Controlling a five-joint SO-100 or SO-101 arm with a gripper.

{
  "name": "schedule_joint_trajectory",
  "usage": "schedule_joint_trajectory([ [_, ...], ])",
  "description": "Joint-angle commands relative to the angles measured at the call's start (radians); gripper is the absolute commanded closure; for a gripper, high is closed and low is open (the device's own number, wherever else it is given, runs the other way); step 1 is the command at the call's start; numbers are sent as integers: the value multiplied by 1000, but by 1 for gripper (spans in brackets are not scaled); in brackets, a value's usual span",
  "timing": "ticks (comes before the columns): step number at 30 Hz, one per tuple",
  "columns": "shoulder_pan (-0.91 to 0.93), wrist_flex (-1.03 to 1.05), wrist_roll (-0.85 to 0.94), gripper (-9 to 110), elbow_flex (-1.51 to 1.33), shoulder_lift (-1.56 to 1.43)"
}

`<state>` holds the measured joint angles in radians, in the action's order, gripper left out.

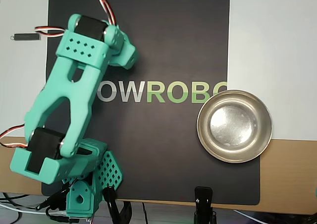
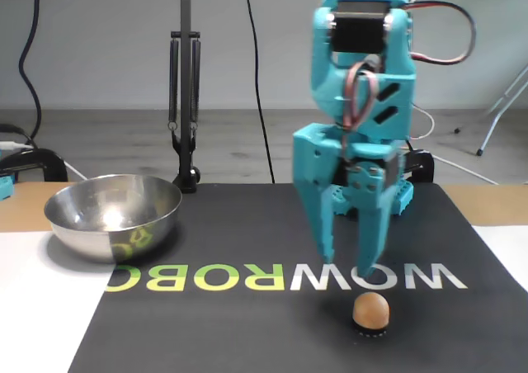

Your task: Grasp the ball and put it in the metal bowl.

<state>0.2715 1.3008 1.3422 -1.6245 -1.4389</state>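
Overhead view: teal arm [image 1: 67, 95] lies diagonally across left part of black mat [image 1: 163, 149] and covers the first letters of the mat logo. Gripper and ball are hidden under the arm; jaw state cannot be told here. Metal bowl [image 1: 234, 126] sits at mat's right edge, empty, well apart from arm.

Fixed view: gripper [image 2: 346, 266] points down, jaws apart w/ a narrow gap, tips just above ball [image 2: 371, 310], no contact. Arm slightly blurred. Ball rests on a small dark ring on mat [image 2: 247, 340], below logo. Bowl [image 2: 113, 215] at far left, partly off mat.
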Motion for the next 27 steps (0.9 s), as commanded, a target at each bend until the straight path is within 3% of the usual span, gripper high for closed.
schedule_joint_trajectory([
  [1, -5, 0, 3, 58, -11, -5],
  [27, -35, -57, -5, 58, -11, 66],
])
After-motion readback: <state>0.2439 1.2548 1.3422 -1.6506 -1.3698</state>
